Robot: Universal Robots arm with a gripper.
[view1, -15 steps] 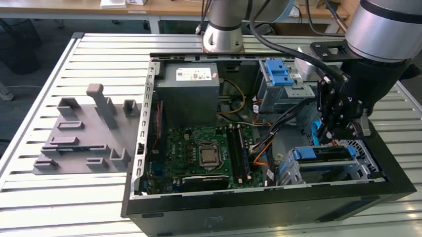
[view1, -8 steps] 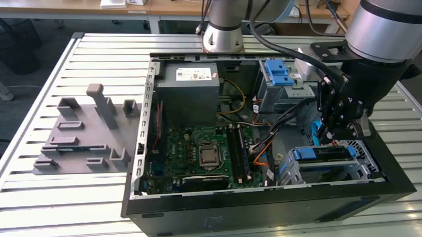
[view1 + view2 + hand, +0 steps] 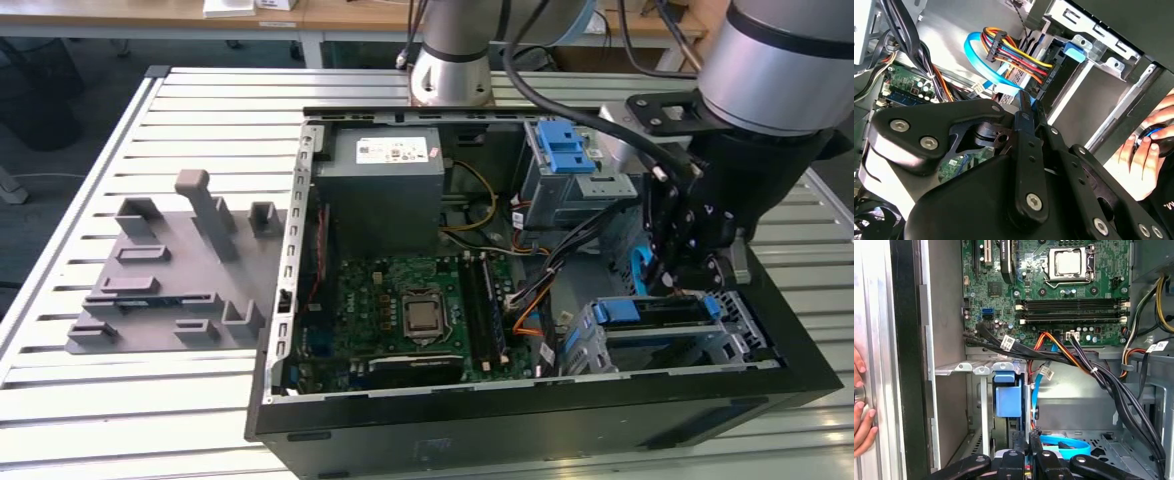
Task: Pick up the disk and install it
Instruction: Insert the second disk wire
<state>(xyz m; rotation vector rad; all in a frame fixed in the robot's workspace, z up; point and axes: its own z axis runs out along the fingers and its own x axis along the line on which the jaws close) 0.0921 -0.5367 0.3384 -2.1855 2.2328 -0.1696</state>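
Observation:
The disk lies in the metal drive cage at the front corner of the open computer case, on the exterior view's right; its blue rail end faces out of the bay. My gripper hangs down inside the case right beside that cage. In both wrist views the black fingers stand nearly closed, with what seems to be a blue data cable between them. Their tips are close to a bundle of coloured power wires that run to the disk's end.
The motherboard fills the case floor, with a grey power supply and a blue latch piece at the back. Black cable bundles cross beside the cage. A grey fixture lies on the slatted table. A person's hand rests outside the case wall.

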